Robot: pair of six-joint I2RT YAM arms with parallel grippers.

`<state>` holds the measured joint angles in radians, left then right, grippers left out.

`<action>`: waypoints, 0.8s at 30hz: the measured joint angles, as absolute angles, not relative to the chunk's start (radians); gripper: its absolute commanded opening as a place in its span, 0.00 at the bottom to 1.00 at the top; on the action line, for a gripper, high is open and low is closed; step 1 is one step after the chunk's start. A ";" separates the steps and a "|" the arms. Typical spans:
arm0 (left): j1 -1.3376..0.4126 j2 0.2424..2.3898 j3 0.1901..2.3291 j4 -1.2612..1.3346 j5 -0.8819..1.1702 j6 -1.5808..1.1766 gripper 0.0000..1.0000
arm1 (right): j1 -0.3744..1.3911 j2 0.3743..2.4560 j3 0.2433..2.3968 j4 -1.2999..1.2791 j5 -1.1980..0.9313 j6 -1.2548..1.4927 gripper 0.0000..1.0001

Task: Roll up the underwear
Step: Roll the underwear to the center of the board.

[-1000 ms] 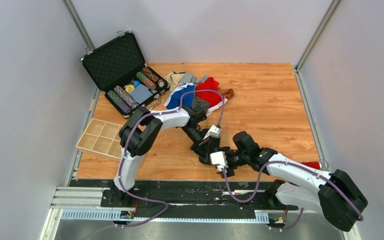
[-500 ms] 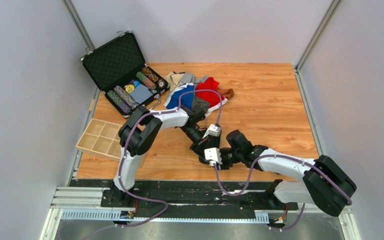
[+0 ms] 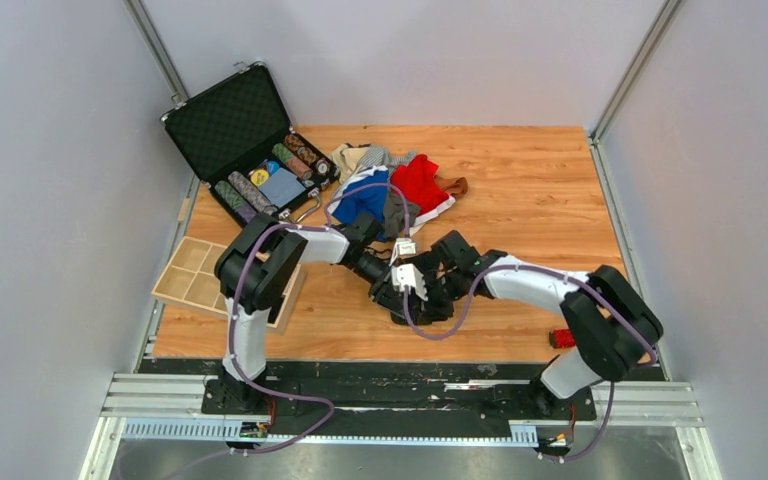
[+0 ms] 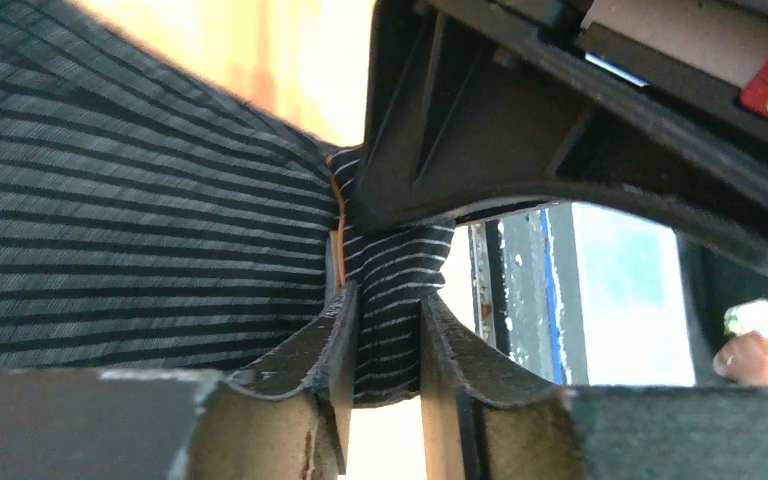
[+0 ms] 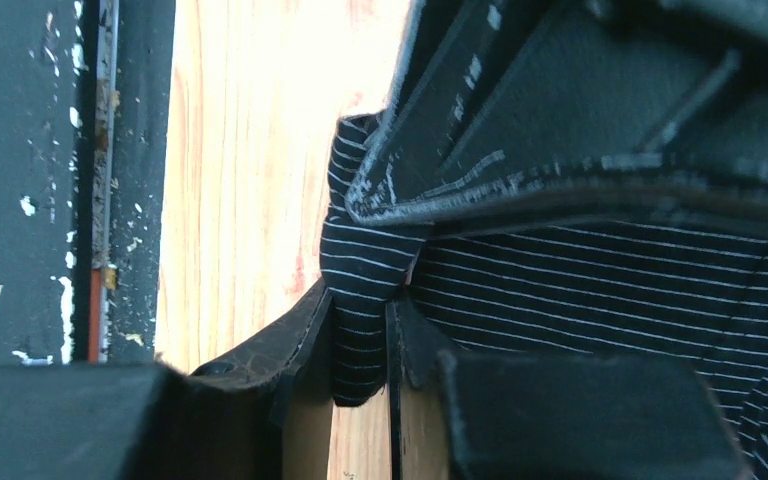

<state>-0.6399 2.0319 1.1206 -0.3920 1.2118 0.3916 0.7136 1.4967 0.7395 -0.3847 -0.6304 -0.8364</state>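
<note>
Grey walls close in a wood-grain tabletop (image 3: 540,200), and both arms reach to its near middle, where their grippers meet tip to tip.

The left gripper (image 4: 385,320) is opening to let go of a fold of black pinstriped cloth underwear (image 4: 110,220). The fabric fills the narrow gap between its two fingers (image 4: 335,330) and touches both. The right gripper (image 5: 360,350) pinches a bunched corner of the same garment between its nearly closed fingers (image 5: 300,335). In each wrist view the other gripper's black body sits just above the fold, pressed close against the cloth. The rest of the striped fabric spreads away from the two grips, with the bare wood showing beside it. In the top view the garment is mostly hidden under the two wrists.

Further back, toward the far left of the table, lies a loose pile of other garments. It includes a red piece (image 3: 420,183), a blue piece with white trim (image 3: 360,200) and beige and grey pieces (image 3: 360,158), all touching or overlapping. Just left of the pile stands an open black case (image 3: 225,120), its lower half holding rows of striped round chips (image 3: 250,192). A shallow wooden tray with square compartments (image 3: 195,272) rests at the table's left edge, near the left arm's elbow. A small red object (image 3: 563,338) lies at the near right edge beside the right arm; its shape cannot be made out.
</note>
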 measured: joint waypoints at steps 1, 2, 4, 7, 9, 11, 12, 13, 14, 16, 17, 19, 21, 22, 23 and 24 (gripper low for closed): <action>-0.623 2.019 1.092 -0.335 1.205 0.321 0.44 | 0.698 1.523 0.761 -0.398 -0.649 -0.829 0.00; -0.608 2.006 1.074 -0.297 1.190 0.268 0.46 | 0.678 1.554 0.788 -0.418 -0.680 -0.818 0.00; -0.578 1.975 1.054 -0.247 1.135 0.179 0.51 | 0.637 1.623 0.845 -0.458 -0.734 -0.792 0.00; -0.529 1.909 1.048 -0.208 1.026 0.071 0.55 | 0.569 1.748 0.953 -0.566 -0.842 -0.754 0.00; -0.493 1.852 1.047 -0.171 0.960 0.022 0.55 | 0.539 1.831 1.024 -0.651 -0.899 -0.727 0.00; -0.467 1.785 1.045 -0.139 0.894 -0.008 0.55 | 0.523 1.902 1.088 -0.728 -0.939 -0.706 0.00; -0.457 1.752 1.041 -0.126 0.867 -0.017 0.55 | 0.516 1.943 1.124 -0.773 -0.959 -0.698 0.00; -0.451 1.713 1.033 -0.110 0.836 -0.022 0.56 | 0.508 1.977 1.154 -0.812 -0.976 -0.690 0.01; -0.451 1.670 1.019 -0.094 0.800 -0.021 0.57 | 0.501 2.003 1.177 -0.843 -0.989 -0.682 0.01; -0.459 1.584 0.979 -0.072 0.741 -0.002 0.59 | 0.484 2.048 1.212 -0.893 -1.014 -0.664 0.02; -0.471 1.544 0.953 -0.061 0.706 0.031 0.60 | 0.474 2.066 1.225 -0.912 -1.024 -0.654 0.02; -0.521 1.440 0.875 -0.036 0.629 0.155 0.62 | 0.456 2.101 1.246 -0.945 -1.044 -0.632 0.02; -0.614 1.335 0.777 0.002 0.574 0.343 0.62 | 0.437 2.146 1.273 -0.985 -1.070 -0.603 0.02; -0.667 1.290 0.728 0.022 0.563 0.439 0.62 | 0.430 2.168 1.285 -1.003 -1.084 -0.589 0.02; -0.714 1.264 0.690 0.039 0.568 0.527 0.61 | 0.422 2.191 1.297 -1.024 -1.100 -0.574 0.02; -0.750 1.251 0.657 0.052 0.576 0.604 0.61 | 0.415 2.215 1.308 -1.046 -1.118 -0.559 0.02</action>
